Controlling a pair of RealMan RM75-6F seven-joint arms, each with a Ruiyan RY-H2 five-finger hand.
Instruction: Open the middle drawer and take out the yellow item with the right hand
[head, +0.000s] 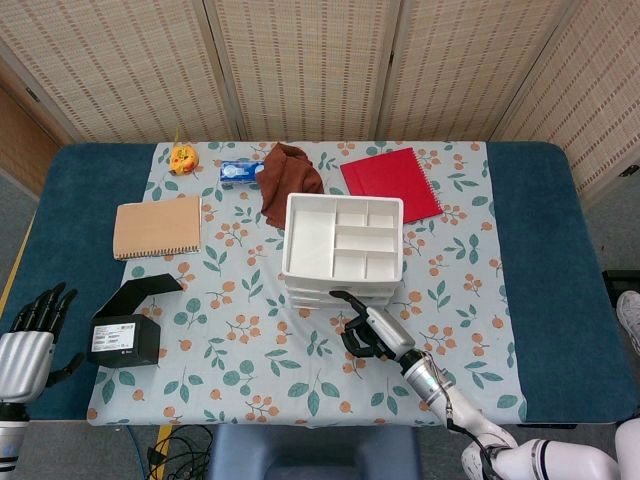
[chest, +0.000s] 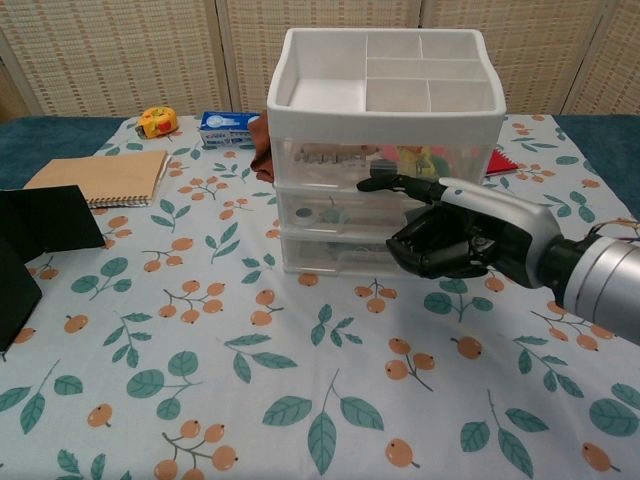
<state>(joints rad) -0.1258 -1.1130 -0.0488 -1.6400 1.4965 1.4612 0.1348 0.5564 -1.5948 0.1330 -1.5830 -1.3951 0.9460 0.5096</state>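
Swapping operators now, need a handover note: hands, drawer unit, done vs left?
Right hand: fingers curled, one extended, holding nothing, right in front of the white three-drawer plastic organizer; contact unclear.
Left hand: fingers spread, idle at the table's near left edge.
Middle drawer: shut, as are the other two. Yellow item not identifiable from here.
Done: right hand brought to the drawer front.
Left: pull the middle drawer open, take out the yellow item with the right hand.
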